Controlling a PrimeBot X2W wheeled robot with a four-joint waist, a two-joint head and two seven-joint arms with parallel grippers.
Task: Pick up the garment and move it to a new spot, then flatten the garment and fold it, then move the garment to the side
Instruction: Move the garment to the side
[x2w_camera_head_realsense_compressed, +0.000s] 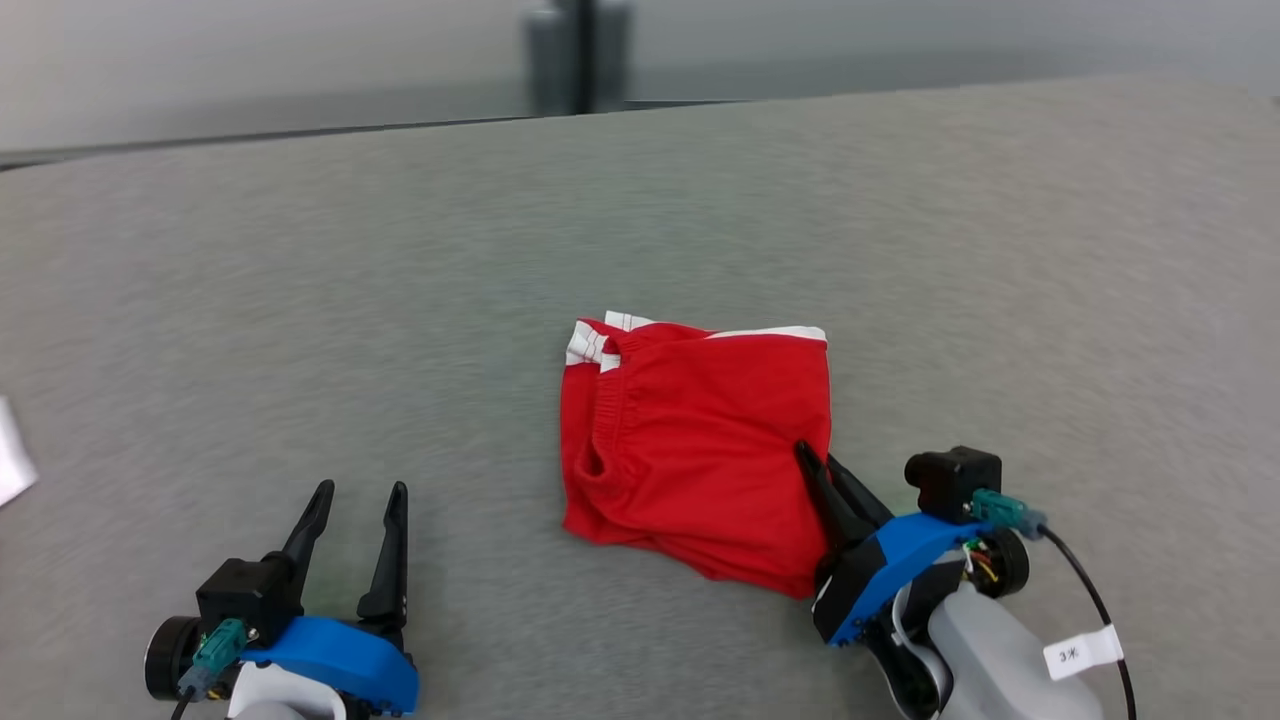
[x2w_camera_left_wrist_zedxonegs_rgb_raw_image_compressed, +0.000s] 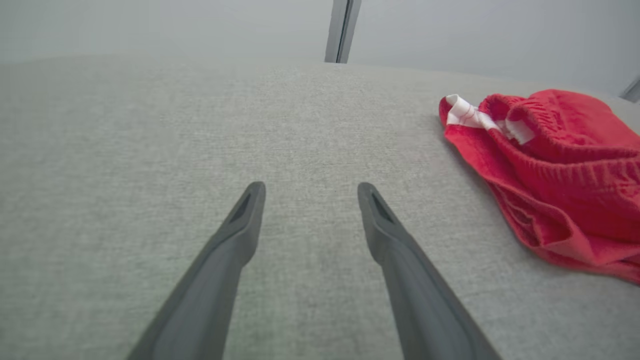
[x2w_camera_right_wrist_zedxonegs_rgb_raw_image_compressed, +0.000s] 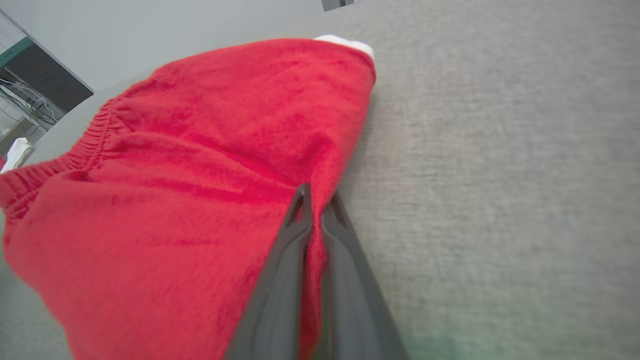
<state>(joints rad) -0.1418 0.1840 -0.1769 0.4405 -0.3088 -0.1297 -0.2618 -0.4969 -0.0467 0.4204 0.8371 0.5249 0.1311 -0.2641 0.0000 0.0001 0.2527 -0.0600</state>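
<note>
The garment (x2w_camera_head_realsense_compressed: 690, 440) is a pair of red shorts with white side stripes, lying folded in the middle of the grey table (x2w_camera_head_realsense_compressed: 300, 300). My right gripper (x2w_camera_head_realsense_compressed: 818, 462) is shut on the garment's right edge, pinching a fold of red cloth. In the right wrist view the garment (x2w_camera_right_wrist_zedxonegs_rgb_raw_image_compressed: 200, 165) fills the left side and the gripper (x2w_camera_right_wrist_zedxonegs_rgb_raw_image_compressed: 315, 197) has red fabric squeezed between its two dark fingers. My left gripper (x2w_camera_head_realsense_compressed: 358, 490) stands open at the lower left, well clear of the cloth. In the left wrist view the garment (x2w_camera_left_wrist_zedxonegs_rgb_raw_image_compressed: 555, 165) lies off to the right of the open gripper (x2w_camera_left_wrist_zedxonegs_rgb_raw_image_compressed: 310, 190).
The table's far edge (x2w_camera_head_realsense_compressed: 640, 105) runs along the top, with a dark post (x2w_camera_head_realsense_compressed: 580, 55) behind it. A white scrap (x2w_camera_head_realsense_compressed: 12, 460) lies at the far left edge. Bare grey surface spreads left, right and beyond the garment.
</note>
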